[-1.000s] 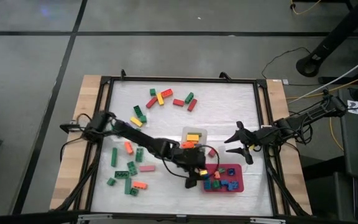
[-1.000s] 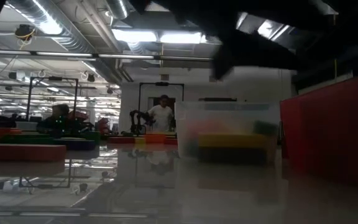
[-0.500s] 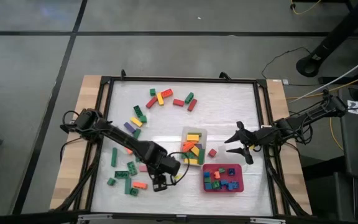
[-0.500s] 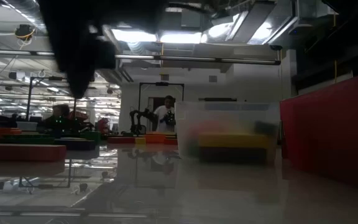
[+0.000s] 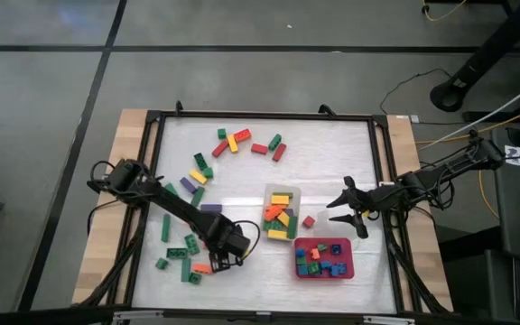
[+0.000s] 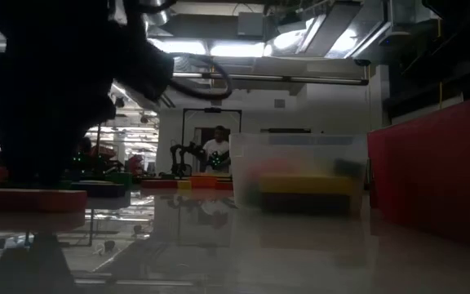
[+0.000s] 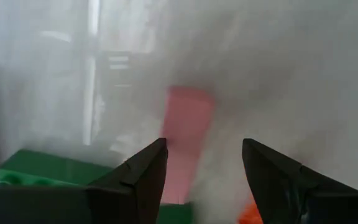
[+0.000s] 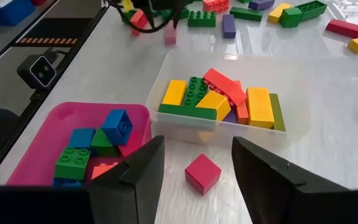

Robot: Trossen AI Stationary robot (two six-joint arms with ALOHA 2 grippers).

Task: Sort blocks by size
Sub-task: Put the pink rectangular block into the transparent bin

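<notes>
My left gripper [image 5: 221, 255] is open, low over the near-left group of blocks [image 5: 181, 253]. In the left wrist view its fingers [image 7: 138, 177] stand on either side of a pink bar [image 7: 188, 134] lying on the table, with a green block [image 7: 39, 171] and an orange block [image 7: 248, 213] beside it. I cannot tell whether the fingers touch the bar. My right gripper [image 5: 337, 206] is open and empty right of the clear tub [image 5: 281, 193], facing a small red block [image 8: 202, 172] on the table.
The clear tub [image 8: 291, 93] holds several long bars. The red tray [image 5: 349, 268] at the near right holds several short blocks. More loose blocks lie at the far middle [image 5: 233, 142] and the left [image 5: 197, 171]. A person stands in the room behind [image 6: 215, 151].
My left gripper has swung from over the red tray toward the table's left edge and has come down over the pink bar in the near-left group of blocks. My right gripper has kept still.
</notes>
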